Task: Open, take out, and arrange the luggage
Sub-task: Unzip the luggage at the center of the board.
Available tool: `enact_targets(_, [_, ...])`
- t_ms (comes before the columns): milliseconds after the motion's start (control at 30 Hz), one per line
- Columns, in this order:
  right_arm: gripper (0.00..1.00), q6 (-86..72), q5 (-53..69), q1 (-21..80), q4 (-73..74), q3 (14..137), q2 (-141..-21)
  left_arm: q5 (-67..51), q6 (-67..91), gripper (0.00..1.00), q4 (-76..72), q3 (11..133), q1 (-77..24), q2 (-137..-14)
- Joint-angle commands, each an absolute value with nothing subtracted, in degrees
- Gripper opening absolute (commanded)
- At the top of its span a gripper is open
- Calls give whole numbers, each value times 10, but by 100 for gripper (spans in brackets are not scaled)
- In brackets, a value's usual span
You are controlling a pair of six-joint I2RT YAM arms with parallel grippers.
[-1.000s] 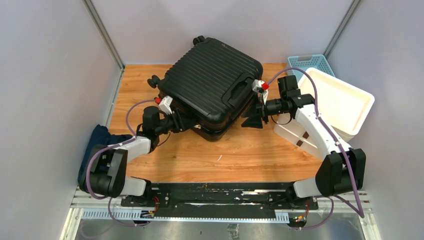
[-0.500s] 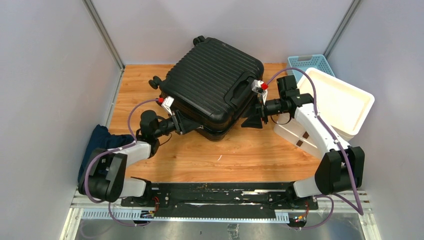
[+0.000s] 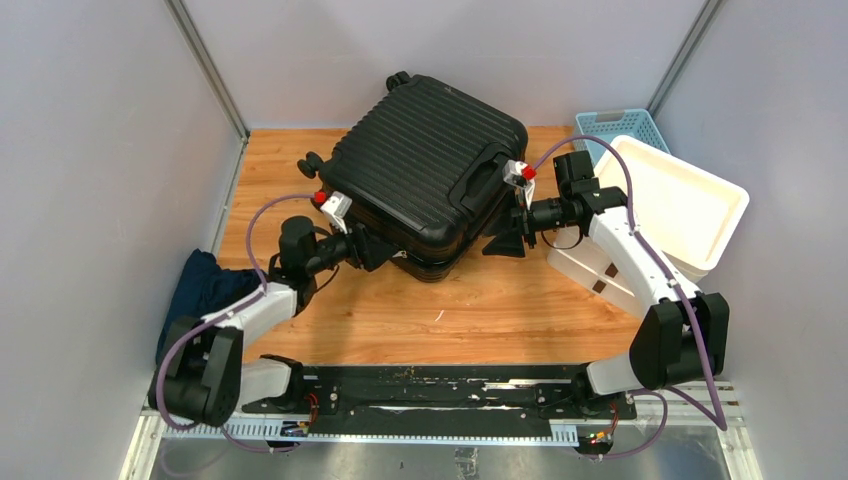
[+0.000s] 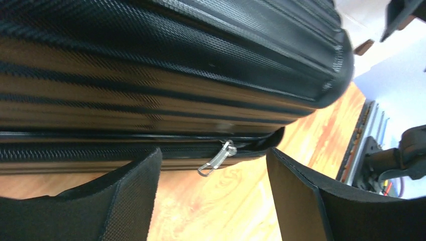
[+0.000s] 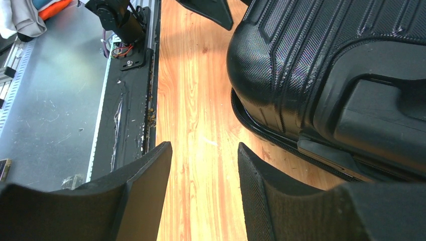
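The luggage (image 3: 425, 165) is a big black ribbed suitcase lying flat and closed at the back of the wooden table (image 3: 480, 300). My left gripper (image 3: 375, 250) is at its near-left side, open. In the left wrist view the left gripper (image 4: 214, 153) faces the zipper seam, and a silver zipper pull (image 4: 217, 158) hangs just ahead of the fingertips, not held. My right gripper (image 3: 503, 243) hovers open beside the suitcase's near-right corner, below its handle (image 3: 480, 180). In the right wrist view the right gripper (image 5: 203, 148) has only bare wood between its fingers, with the luggage (image 5: 326, 60) to the right.
A white drawer unit (image 3: 680, 205) lies tilted at the right, behind the right arm. A light-blue mesh basket (image 3: 620, 125) stands behind it. A dark blue cloth (image 3: 205, 280) is bunched at the left edge. The black mounting rail (image 3: 430, 385) runs along the near edge.
My left gripper's jaws have opened wider, and the left arm's elbow has swung toward the near-left. The right arm and the luggage have stayed put.
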State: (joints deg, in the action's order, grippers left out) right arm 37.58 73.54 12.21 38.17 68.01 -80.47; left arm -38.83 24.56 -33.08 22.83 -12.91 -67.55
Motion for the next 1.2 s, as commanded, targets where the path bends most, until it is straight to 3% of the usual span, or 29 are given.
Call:
enact_targets(0, [55,391,751,113,397,698,-808,-411,192,76,-309,281,-131,-747])
enact_targets(267, [55,396,749,113,401,698,-812,-484,274,57,-309,318,-139,-828])
enact_targets(433, [55,404,751,113,413,703,-820,-480,283,52,-309,299,-154,-798])
enact_targets(867, [55,408,753,113,418,706,-817,-435,269,55,-309,267,-188,-775])
enact_targets(1033, [55,408,753,113,419,706,-816,-324,264,62,-309,246,-190,-735])
enact_targets(1167, [55,409,756,113,420,706,-819,-298,265,62,-310,245,-191,-722])
